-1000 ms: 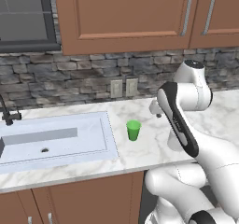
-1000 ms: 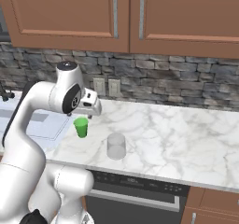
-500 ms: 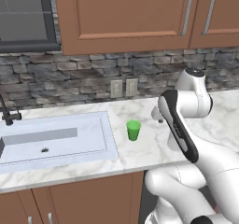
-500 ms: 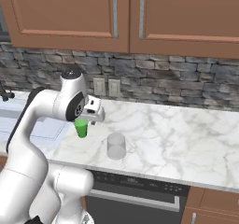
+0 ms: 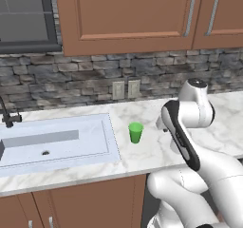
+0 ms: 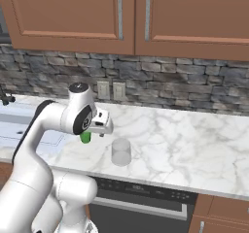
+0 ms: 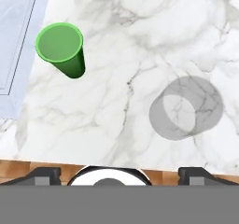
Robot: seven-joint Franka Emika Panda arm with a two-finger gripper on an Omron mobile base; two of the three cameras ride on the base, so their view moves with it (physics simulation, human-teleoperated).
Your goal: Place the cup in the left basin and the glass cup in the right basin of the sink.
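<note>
- the cup (image 7: 60, 49): opaque bright green, matt, looks like plastic
- the glass cup (image 7: 186, 108): translucent grey, smooth, glass-like
- counter (image 7: 121, 78): white marble with grey veins, smooth
- the sink (image 5: 102, 127): pale bluish-white, matt
- cabinets (image 6: 73, 13): brown wood
- backsplash (image 6: 194, 84): rough grey stone

A domestic kitchen: wooden wall cabinets (image 6: 121, 18), stone backsplash (image 5: 95, 80) with wall outlets (image 5: 126, 89), marble counter (image 6: 185, 140), and a pale sink (image 5: 57, 141) left of the gripper (image 6: 101, 129).
</note>
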